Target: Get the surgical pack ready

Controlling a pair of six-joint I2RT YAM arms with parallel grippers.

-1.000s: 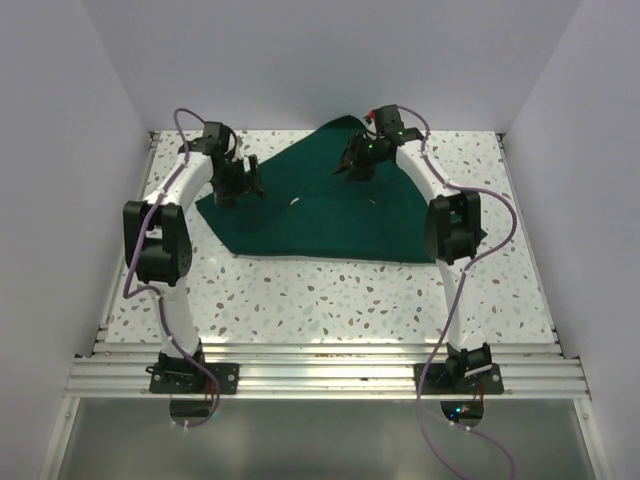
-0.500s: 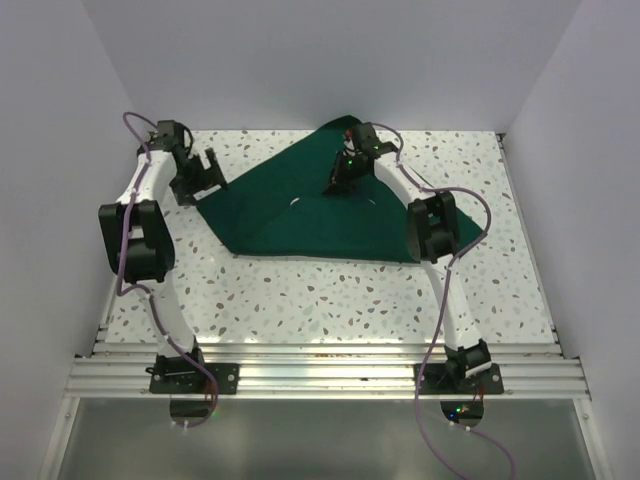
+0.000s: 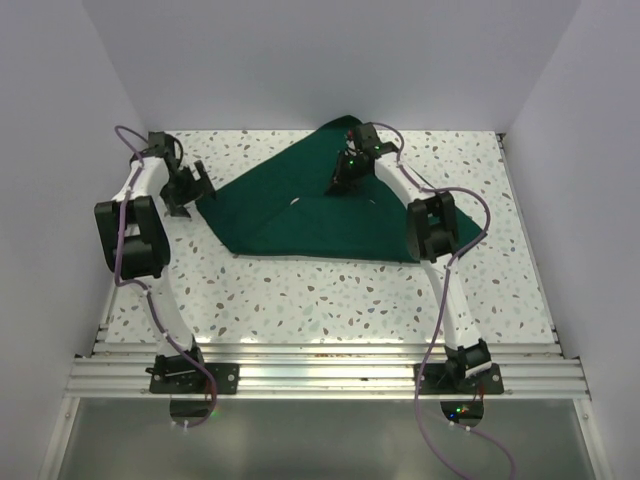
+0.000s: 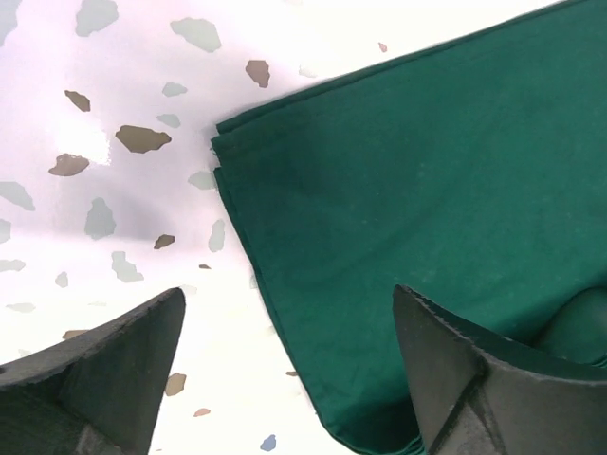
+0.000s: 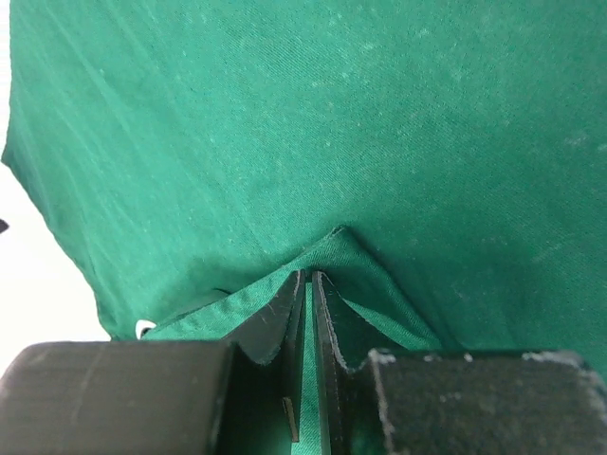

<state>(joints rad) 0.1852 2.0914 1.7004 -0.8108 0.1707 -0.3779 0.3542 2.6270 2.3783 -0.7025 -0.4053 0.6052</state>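
Counter (image 3: pixel 330 295): green drape (image 3: pixel 290 225) lies folded in a rough triangle across the far half. Left claw (image 3: pixel 186 192) gapes wide, empty, over the drape's layered left corner. Right claw (image 3: pixel 341 184) is pinched onto a raised fold of drape, mid-cloth.

no legible text, labels or numbers (any view)

Seen from above, the right arm (image 3: pixel 432 225) covers the drape's (image 3: pixel 290 230) right end; two pale specks (image 3: pixel 295 203) on it are too small to identify. The left wrist view cuts the drape off at right and bottom.
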